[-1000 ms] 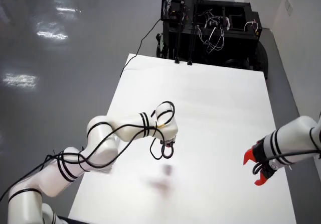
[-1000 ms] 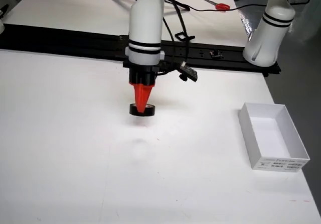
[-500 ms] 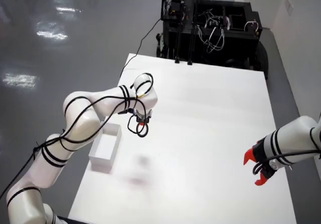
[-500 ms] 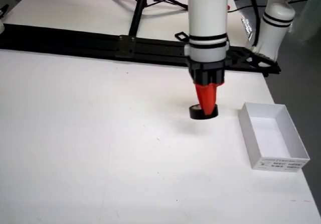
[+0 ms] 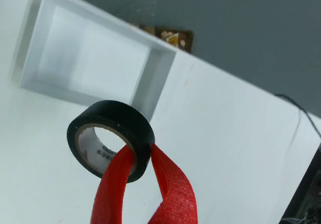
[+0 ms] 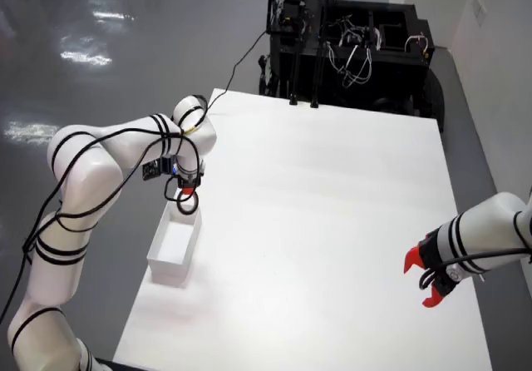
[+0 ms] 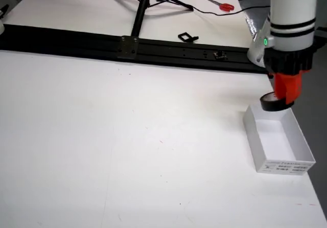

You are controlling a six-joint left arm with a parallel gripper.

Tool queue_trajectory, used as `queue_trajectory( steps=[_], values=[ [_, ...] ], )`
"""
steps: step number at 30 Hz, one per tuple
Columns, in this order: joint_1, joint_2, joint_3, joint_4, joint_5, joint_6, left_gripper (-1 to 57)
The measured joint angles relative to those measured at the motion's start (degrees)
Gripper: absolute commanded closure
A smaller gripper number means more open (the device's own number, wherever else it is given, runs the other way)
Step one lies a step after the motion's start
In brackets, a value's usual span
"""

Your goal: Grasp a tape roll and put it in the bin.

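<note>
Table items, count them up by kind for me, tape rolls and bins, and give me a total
Black tape roll: 1, held in the red gripper above the bin
White bin: 1, nothing visible inside
Total: 2

tape roll (image 5: pixel 111 138): black outside, pale tan core, with small dark print on the white inner face
gripper (image 5: pixel 143 171): bright red fingers, on a black wrist section in the view from the side
working arm (image 6: pixel 100 167): glossy white shell with thin black bands at the joints and black cables along it
bin (image 7: pixel 278 145): white all over, with a white label carrying small black print on its near wall
table (image 7: pixel 127 151): plain white
second arm (image 6: pixel 482 234): white with black bands, red fingers
rail (image 7: pixel 127 48): black
scissors (image 7: pixel 218 3): red handles
floor (image 6: pixel 108 46): glossy grey
</note>
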Motion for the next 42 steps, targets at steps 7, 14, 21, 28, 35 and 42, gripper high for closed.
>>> queue_trajectory(
  steps=[7,14,21,28,35,42],
  values=[
    [3.4,-3.3,6.0,0.5,-2.0,-1.1,57.0],
    [4.8,-1.9,9.6,0.7,-4.6,-1.7,57.0],
    [6.2,0.3,11.9,0.9,-7.4,-2.2,57.0],
    [7.2,1.5,13.1,1.1,-10.1,-2.5,57.0],
    [7.2,2.7,13.8,1.1,-12.8,-2.7,57.0],
    [6.6,4.2,14.1,1.0,-15.1,-2.8,56.7]
  ],
)
